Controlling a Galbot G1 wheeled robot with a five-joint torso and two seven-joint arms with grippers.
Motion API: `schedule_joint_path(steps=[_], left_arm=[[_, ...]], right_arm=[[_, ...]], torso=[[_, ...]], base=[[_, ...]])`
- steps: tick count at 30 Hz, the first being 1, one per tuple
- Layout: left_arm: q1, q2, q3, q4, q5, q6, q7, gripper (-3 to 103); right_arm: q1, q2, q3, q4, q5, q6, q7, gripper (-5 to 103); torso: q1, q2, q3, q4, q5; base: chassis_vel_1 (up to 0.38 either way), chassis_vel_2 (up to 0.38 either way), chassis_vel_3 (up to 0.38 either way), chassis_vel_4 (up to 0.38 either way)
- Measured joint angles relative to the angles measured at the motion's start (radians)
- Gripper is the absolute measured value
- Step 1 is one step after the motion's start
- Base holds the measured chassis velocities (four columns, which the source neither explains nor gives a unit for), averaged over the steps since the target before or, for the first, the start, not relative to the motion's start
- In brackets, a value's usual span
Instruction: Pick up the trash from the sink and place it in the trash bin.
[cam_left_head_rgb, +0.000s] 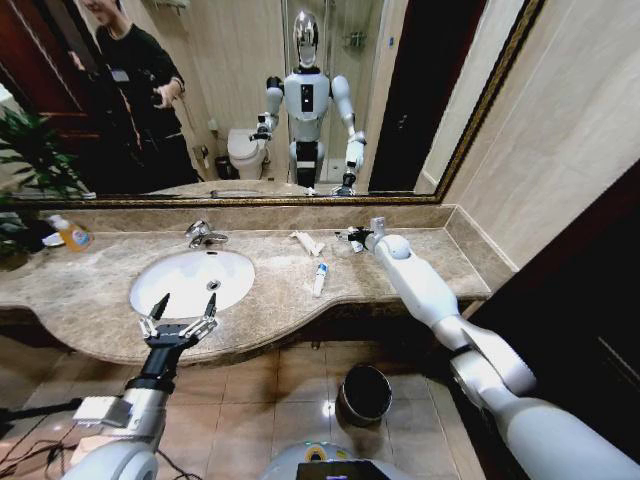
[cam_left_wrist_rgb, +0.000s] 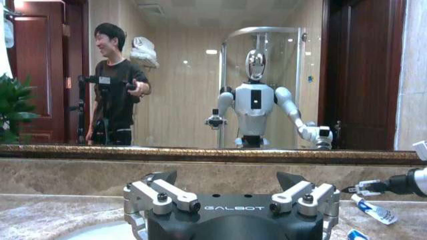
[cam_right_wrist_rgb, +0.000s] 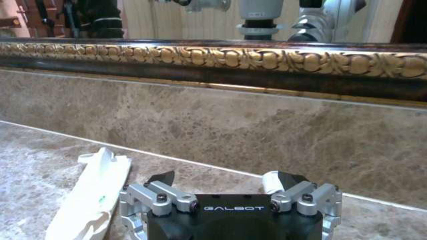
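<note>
Right pincer (cam_left_head_rgb: 352, 237) gapes beside a white packet (cam_left_head_rgb: 308, 242); left pincer (cam_left_head_rgb: 180, 317) spread near the sink (cam_left_head_rgb: 190, 281); trash bin (cam_left_head_rgb: 365, 393) below.

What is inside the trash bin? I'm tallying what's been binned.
The trash bin on the floor shows only a dark interior; nothing identifiable in it, and its bottom is too shadowed to tell.

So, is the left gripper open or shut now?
Open. The left gripper hovers at the front rim of the sink, fingers spread apart with nothing between them.
</note>
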Motion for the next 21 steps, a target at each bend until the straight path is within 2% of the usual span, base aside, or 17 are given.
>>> schedule_joint_path(steps=[6,10,15,21], left_arm=[[0.0,0.0,0.0,0.0,0.0,0.0,0.0,100],[0.0,0.0,0.0,0.0,0.0,0.0,0.0,100],[0.0,0.0,0.0,0.0,0.0,0.0,0.0,100],[0.0,0.0,0.0,0.0,0.0,0.0,0.0,100]], right_arm=[[-0.001,0.027,-0.017,0.004,-0.009,-0.034,-0.005,100],[-0.009,0.051,-0.017,0.006,-0.022,-0.042,0.027,100],[0.0,0.038,-0.042,0.003,-0.022,-0.043,0.073,100],[0.01,0.033,-0.026,-0.021,-0.023,-0.043,0.075,100]], torso=[[0.0,0.0,0.0,-0.0001,0.0001],[0.0,0.0,0.0,0.0002,0.0001],[0.0,0.0,0.0,0.0,0.0002],[0.0,0.0,0.0,0.0,0.0002]], base=[[0.0,0.0,0.0,0.0],[0.0,0.0,0.0,0.0],[0.0,0.0,0.0,0.0],[0.0,0.0,0.0,0.0]])
